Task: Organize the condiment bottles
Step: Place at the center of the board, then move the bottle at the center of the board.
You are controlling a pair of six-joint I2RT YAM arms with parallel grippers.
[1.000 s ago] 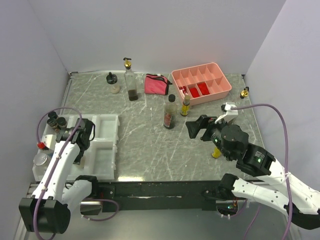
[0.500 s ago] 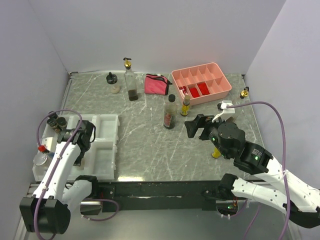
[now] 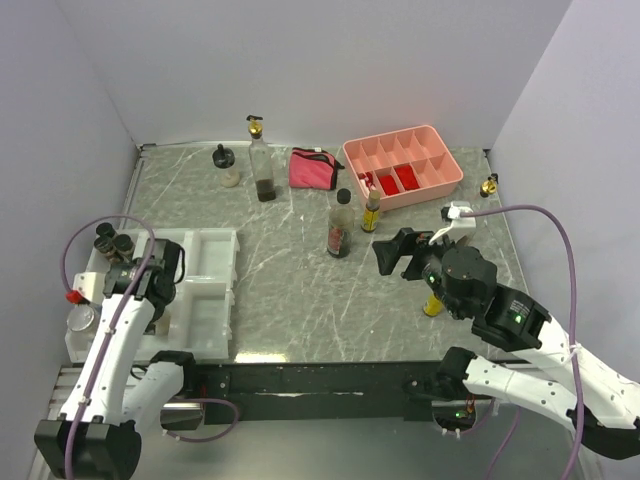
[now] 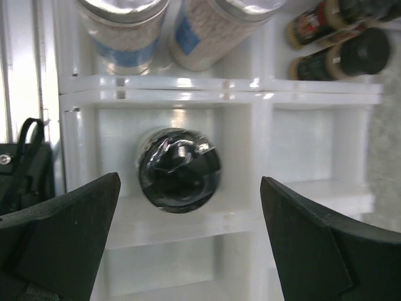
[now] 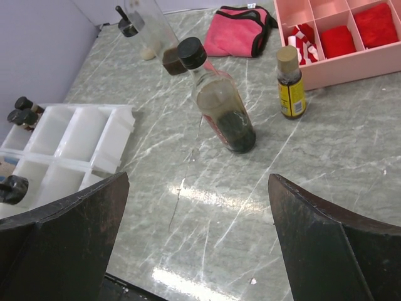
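Note:
My left gripper (image 4: 189, 183) hangs open over the white organizer tray (image 3: 205, 300). A black-lidded jar (image 4: 179, 168) stands free in a compartment between the fingers, touching neither. Two silver-lidded jars (image 4: 125, 28) and black-lidded spice jars (image 4: 341, 41) fill the neighbouring compartments. My right gripper (image 5: 198, 179) is open above bare table, short of a black-capped bottle of dark liquid (image 5: 220, 110) and a small yellow bottle (image 5: 291, 84). At the back stand a tall clear bottle with a gold top (image 3: 262, 165) and a small round bottle (image 3: 228, 168).
A pink compartment tray (image 3: 445, 175) with red items and a pink zip pouch (image 3: 312, 168) sit at the back right. A small gold-topped bottle (image 3: 488, 186) stands at the far right edge. Another yellow bottle (image 3: 432, 305) is partly hidden under the right arm.
My left gripper has opened, letting go of the black-lidded jar, which stands in its tray compartment. The right gripper shifted slightly left and back again, still open.

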